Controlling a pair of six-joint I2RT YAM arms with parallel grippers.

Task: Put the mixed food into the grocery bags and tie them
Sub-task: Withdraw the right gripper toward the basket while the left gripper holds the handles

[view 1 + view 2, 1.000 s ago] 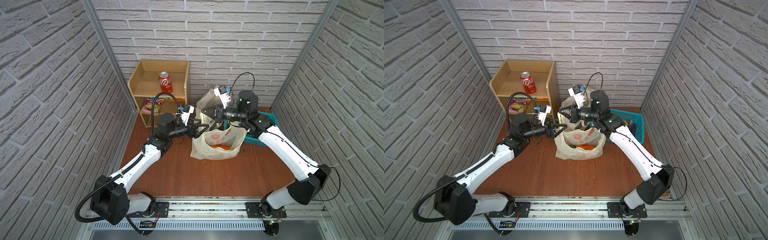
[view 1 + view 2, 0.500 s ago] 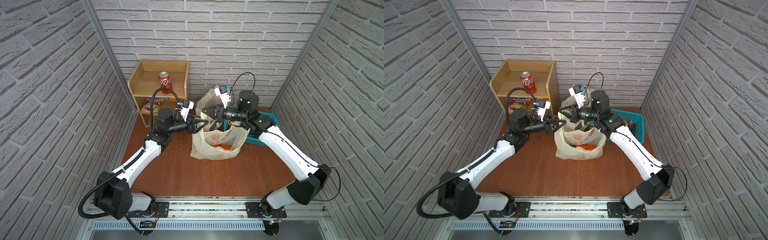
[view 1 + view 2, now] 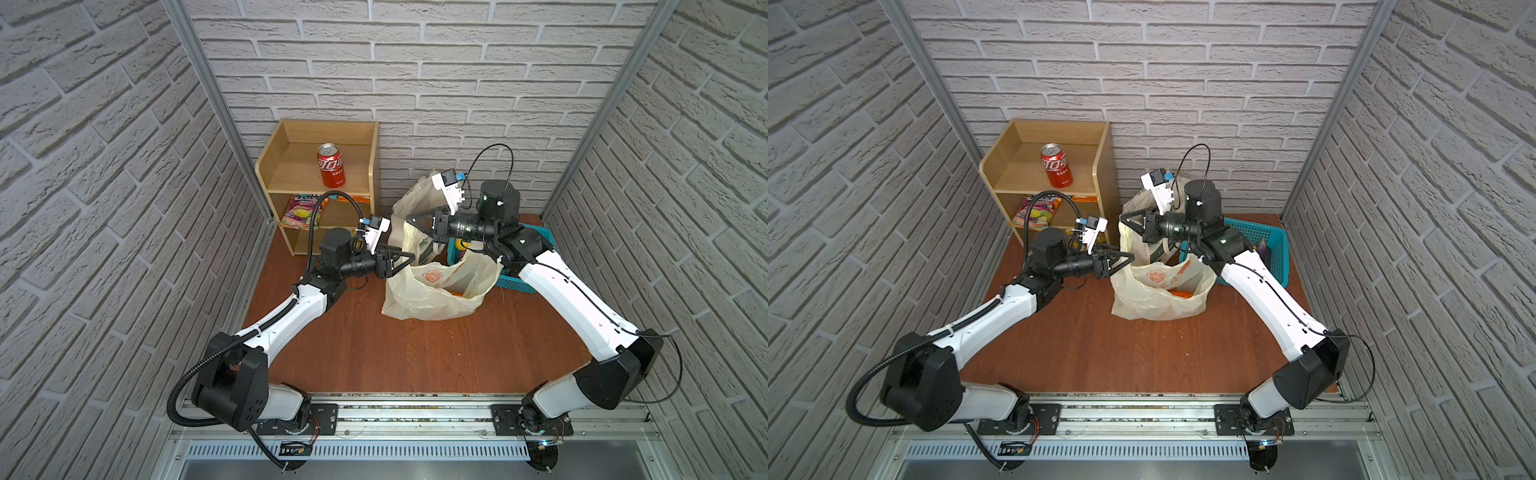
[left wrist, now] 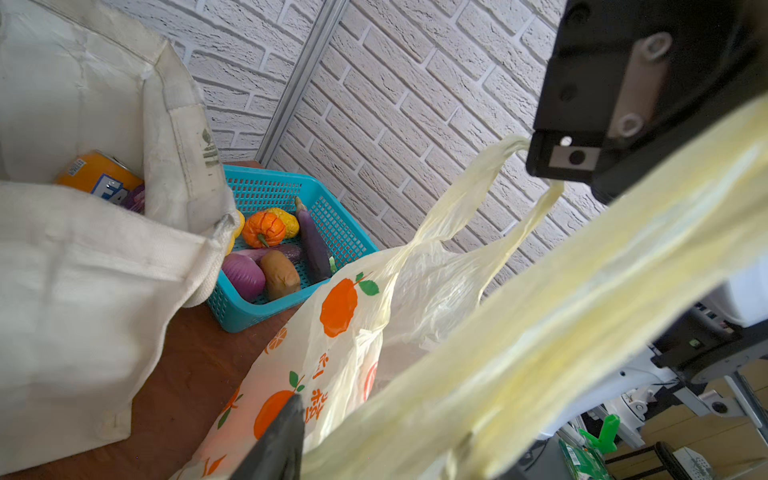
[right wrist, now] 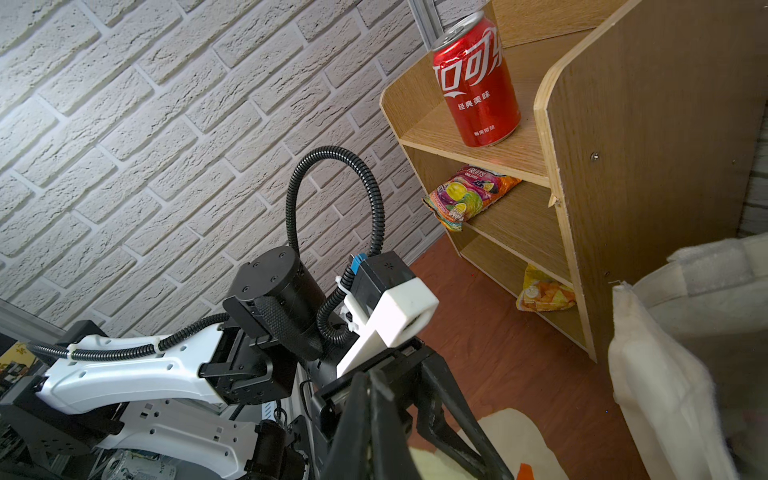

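White brick-patterned walls enclose a red-brown wooden tabletop (image 3: pixel 374 353), at whose centre slumps a thin translucent pale-yellow plastic handle bag (image 3: pixel 432 299) printed with oranges; an orange toy carrot (image 3: pixel 1179 294) lies inside. Right end effector (image 4: pixel 544 162): clenched on one bag handle (image 4: pixel 478 187), held aloft. Left end effector (image 3: pixel 409 261): jaws set about the same handle (image 4: pixel 540 324), lower down; whether it grips cannot be told. At 12 o'clock of the plastic bag, just beside it, stands a cream canvas tote (image 4: pixel 83 270) holding an orange soda can (image 4: pixel 95 174) and a shiny purple packet (image 4: pixel 135 199). Likely faults: the slick film slipping free or tearing under opposed pulls; the light bag dragging or tipping; tote cloth caught in the knot. Turquoise mesh basket (image 4: pixel 241 311) of toy vegetables at 2 o'clock crowds the right arm; wooden shelf unit (image 3: pixel 299 178) with red cola can (image 3: pixel 331 165) at 10 o'clock flanks the left.
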